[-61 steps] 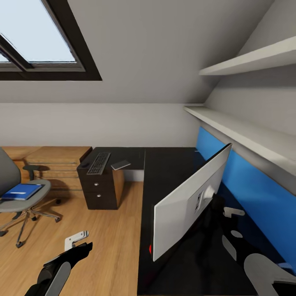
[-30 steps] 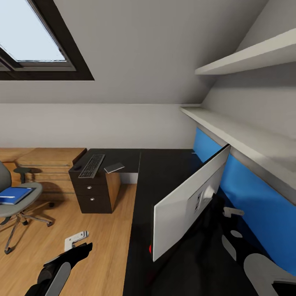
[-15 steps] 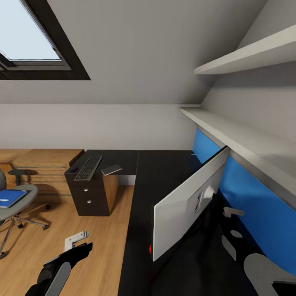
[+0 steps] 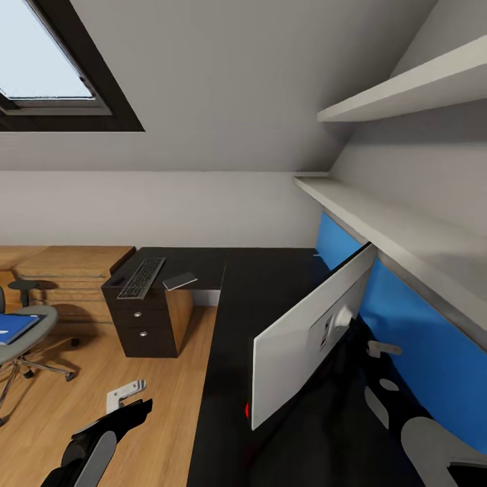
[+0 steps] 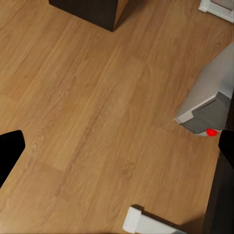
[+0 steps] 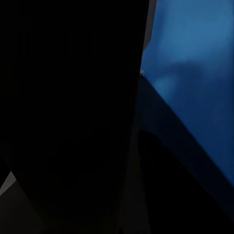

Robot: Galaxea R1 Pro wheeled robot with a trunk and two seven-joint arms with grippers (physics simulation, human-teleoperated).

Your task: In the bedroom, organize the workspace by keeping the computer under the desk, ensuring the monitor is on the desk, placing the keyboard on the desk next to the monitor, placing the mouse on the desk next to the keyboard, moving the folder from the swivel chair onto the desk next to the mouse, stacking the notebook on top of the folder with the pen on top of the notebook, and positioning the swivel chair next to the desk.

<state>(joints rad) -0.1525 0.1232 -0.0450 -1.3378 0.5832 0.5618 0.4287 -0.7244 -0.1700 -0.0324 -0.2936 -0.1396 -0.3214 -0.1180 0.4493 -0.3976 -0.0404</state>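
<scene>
Monitor [image 4: 308, 338] held tilted above the desk [image 4: 270, 284] near its blue-panel edge, probably clamped by the right gripper, jaws hidden. Could topple if released crooked. Left gripper [image 4: 128, 399] jaws spread, empty. Keyboard [image 4: 141, 277] at far corner.

We count 1 desk [image 4: 270, 284], 1 monitor [image 4: 304, 338], 1 keyboard [image 4: 141, 277], 1 notebook [image 4: 180, 281], 1 folder [image 4: 12, 328], 1 swivel chair [image 4: 24, 325], 2 wall shelves [image 4: 406, 95], 1 skylight [image 4: 47, 61].

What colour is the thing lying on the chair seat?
Bright blue: the folder, seen best in the head view.
</scene>
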